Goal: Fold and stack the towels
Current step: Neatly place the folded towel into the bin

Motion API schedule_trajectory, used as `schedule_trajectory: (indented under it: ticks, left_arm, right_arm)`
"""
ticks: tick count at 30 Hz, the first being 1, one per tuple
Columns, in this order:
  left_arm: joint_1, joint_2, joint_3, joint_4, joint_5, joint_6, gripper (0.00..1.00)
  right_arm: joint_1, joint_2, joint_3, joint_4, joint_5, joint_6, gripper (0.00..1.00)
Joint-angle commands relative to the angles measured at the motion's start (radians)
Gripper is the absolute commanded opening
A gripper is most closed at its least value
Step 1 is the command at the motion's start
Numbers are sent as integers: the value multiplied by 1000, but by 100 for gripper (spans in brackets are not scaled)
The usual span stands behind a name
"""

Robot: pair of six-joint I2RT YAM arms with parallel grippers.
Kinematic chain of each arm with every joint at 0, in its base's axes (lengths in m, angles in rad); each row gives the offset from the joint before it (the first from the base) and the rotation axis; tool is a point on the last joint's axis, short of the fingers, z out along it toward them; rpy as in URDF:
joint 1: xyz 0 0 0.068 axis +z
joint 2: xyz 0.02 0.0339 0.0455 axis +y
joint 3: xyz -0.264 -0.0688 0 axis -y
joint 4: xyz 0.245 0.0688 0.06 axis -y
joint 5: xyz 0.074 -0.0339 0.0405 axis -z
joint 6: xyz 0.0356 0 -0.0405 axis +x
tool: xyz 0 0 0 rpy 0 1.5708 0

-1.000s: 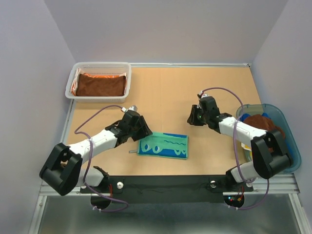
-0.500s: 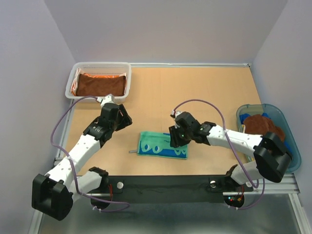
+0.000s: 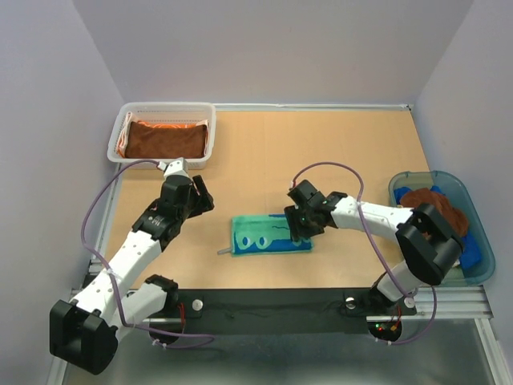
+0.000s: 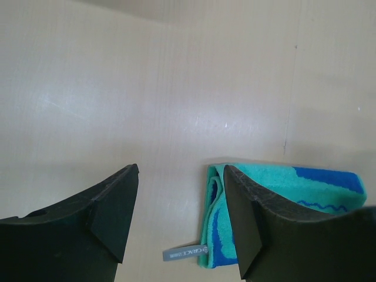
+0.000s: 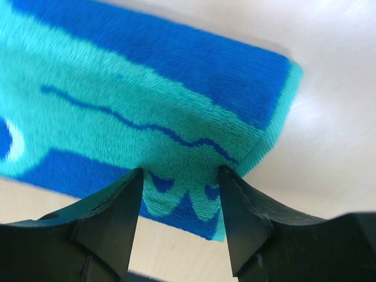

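on the tan wooden table lies our folded teal and blue fuzzy towel. our right gripper sits spread over its end. our left gripper hangs spread and empty. if we pinch one layer, it may unfold.

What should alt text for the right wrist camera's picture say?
A folded teal and blue towel fills most of the picture, lying on a pale table. The right gripper, black and spread open, reaches in from the bottom with the towel's edge between its two tips.
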State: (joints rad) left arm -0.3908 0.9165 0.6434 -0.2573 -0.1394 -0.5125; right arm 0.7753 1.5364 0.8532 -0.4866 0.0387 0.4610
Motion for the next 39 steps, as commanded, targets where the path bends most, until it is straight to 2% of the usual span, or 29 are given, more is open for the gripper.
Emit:
schedule_trajectory:
  ticks: [1,4,7,10,14,15,18,20,28,39]
  left_arm:
    - [6,-47,-11,39,-20,25,71]
    - [7,-54,-11,39,-12,25,71]
    - [9,-59,-8,32,-8,23,72]
    - [13,-67,-10,32,-8,19,73]
    - [27,-68,-11,36,-3,19,74]
    - [30,-61,-11,35,3,17,78]
    - [44,-51,-11,38,18,20,80]
    - [49,-50,-11,36,20,23,86]
    - [61,-64,-11,23,-19,9,99]
    - [76,-51,-11,15,-29,3,99]
  right_arm:
    - [-99,56,56,-56,179,-51,60]
    - [-123,50,127,-90,302,-120,60]
    - [-116,-22,164,-102,284,-172,60]
    - [-50,-99,184,-101,257,-185,61]
    - [118,-124,198,-38,201,-222,63]
    - [151,-105,201,-23,199,-234,63]
    - [252,-43,251,0,196,-274,63]
    - [303,37,288,0,185,-300,63]
    - [371,252,423,28,178,-347,59]
    - [395,393,432,51,181,-363,53]
